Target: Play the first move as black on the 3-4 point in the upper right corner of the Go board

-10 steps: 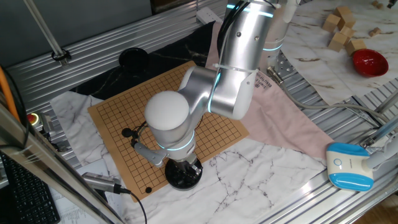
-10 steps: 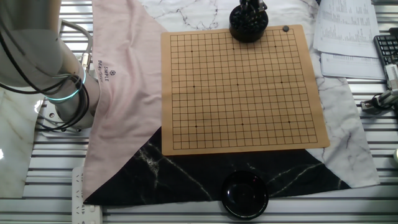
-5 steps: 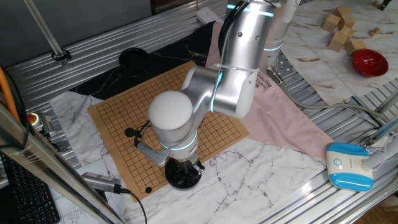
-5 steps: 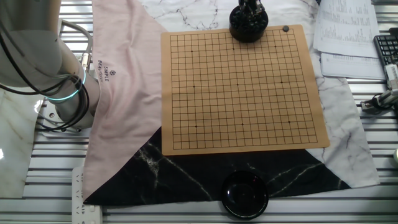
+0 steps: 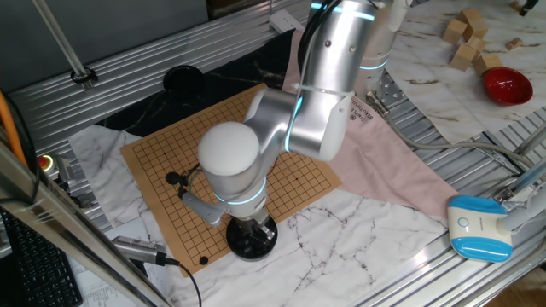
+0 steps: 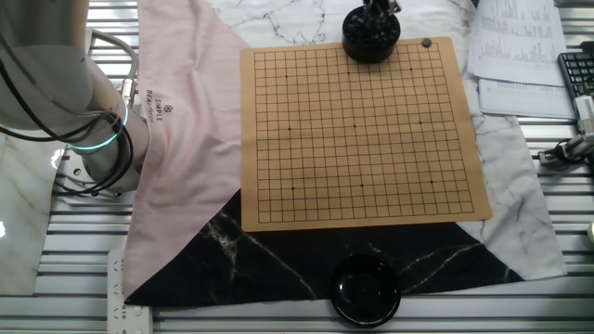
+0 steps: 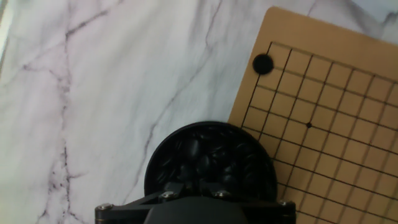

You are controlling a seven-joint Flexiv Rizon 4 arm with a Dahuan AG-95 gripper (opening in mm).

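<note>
The tan wooden board (image 6: 362, 130) with its black grid lies mid-table; it also shows in both fixed views (image 5: 171, 149) and at the right of the hand view (image 7: 323, 124). A round black bowl (image 7: 208, 158) full of black stones stands at the board's edge (image 6: 371, 35), (image 5: 252, 239). One black stone (image 7: 263, 63) lies on the board near its corner (image 6: 426, 42), (image 5: 203, 260). My gripper (image 7: 193, 185) hangs above the bowl of stones (image 6: 379, 7). Its dark fingertips blend with the stones, so I cannot tell if they are open or shut.
A second round black bowl (image 6: 366, 289) sits on black cloth off the board's opposite side (image 5: 183, 79). Pink cloth (image 6: 186, 121) and marble-patterned cloth (image 7: 93, 93) lie around the board. Papers and a keyboard (image 6: 575, 74) are at the right. The arm's base (image 6: 93, 139) stands at the left.
The arm's wrist has shifted slightly over the bowl, first right and then back left. The gripper stays above the bowl. The board and the stone have not moved.
</note>
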